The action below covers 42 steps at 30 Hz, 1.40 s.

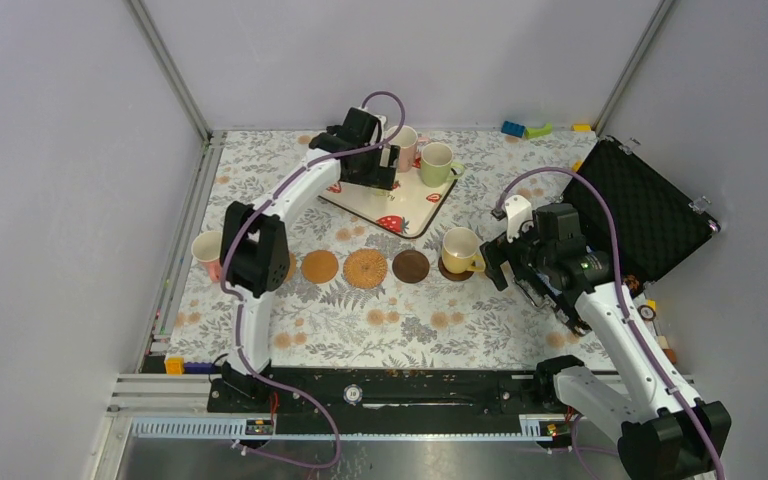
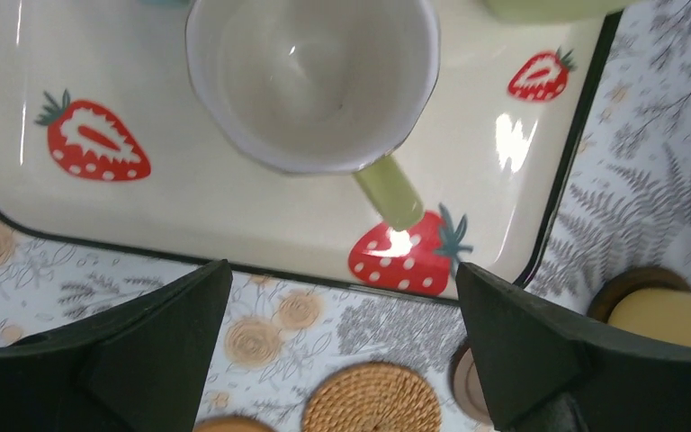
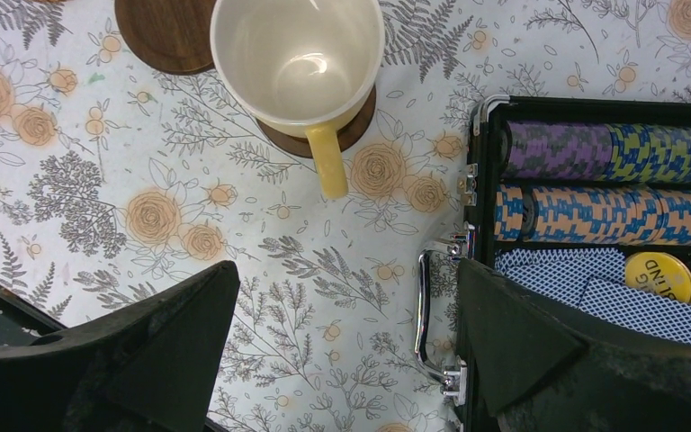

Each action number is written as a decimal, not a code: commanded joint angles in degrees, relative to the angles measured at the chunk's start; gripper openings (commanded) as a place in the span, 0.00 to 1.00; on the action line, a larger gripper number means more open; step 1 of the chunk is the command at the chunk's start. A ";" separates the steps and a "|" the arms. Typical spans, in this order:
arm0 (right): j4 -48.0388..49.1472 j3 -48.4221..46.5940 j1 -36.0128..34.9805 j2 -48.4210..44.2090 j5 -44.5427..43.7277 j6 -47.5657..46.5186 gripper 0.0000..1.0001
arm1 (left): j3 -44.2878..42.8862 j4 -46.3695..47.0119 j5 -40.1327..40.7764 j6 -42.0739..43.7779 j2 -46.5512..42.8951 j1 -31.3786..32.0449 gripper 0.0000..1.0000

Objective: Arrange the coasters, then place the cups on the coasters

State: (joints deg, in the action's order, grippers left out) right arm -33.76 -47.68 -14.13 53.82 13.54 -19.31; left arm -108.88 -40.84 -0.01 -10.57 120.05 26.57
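The flowered table (image 1: 410,320) fills the middle of the top view, with an open black case (image 1: 650,215) at its right edge. The right wrist view shows rows of striped chips (image 3: 594,153) inside the case. The strawberry tray (image 1: 405,208) sits upper centre. The left gripper (image 2: 342,346) hangs over the tray's near edge, fingers spread wide and holding nothing. In its wrist view a green-handled cup (image 2: 315,81) stands on the tray at the top of the frame, ahead of the fingers and untouched. The right gripper (image 3: 346,351) hovers right of centre over bare cloth, likewise wide apart and empty, between the case and the yellow cup (image 3: 297,58). That cup stands on a dark brown coaster (image 3: 355,130). Toward the tray's upper end stand a green cup (image 1: 437,163) and a pink cup (image 1: 403,147). A second pink cup (image 1: 207,250) stands at the left edge of the cloth, partly behind the left arm (image 1: 260,250). In a row at centre, left to right, lie a tan coaster (image 1: 320,266), a woven coaster (image 1: 365,268) and a second dark brown coaster (image 1: 411,266), each flat on the cloth.
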 commanded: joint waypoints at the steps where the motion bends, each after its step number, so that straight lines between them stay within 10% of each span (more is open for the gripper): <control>1: 1.41 -0.40 0.33 1.04 -1.09 -0.76 1.00 | -6.89 1.96 -2.04 -5.54 2.11 0.55 0.99; 11: 1.57 0.08 0.33 0.32 0.36 -1.15 1.00 | -10.77 1.44 5.29 -7.05 8.97 1.29 0.94; 42: 1.58 -0.32 0.32 -2.64 3.98 1.36 0.98 | -5.93 6.12 2.35 2.90 7.29 -1.01 0.00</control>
State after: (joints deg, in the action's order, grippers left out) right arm -33.52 -47.59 -14.09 52.69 16.19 -18.83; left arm -114.91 -37.10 3.25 -9.17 130.74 25.39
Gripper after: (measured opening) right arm 0.988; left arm 0.179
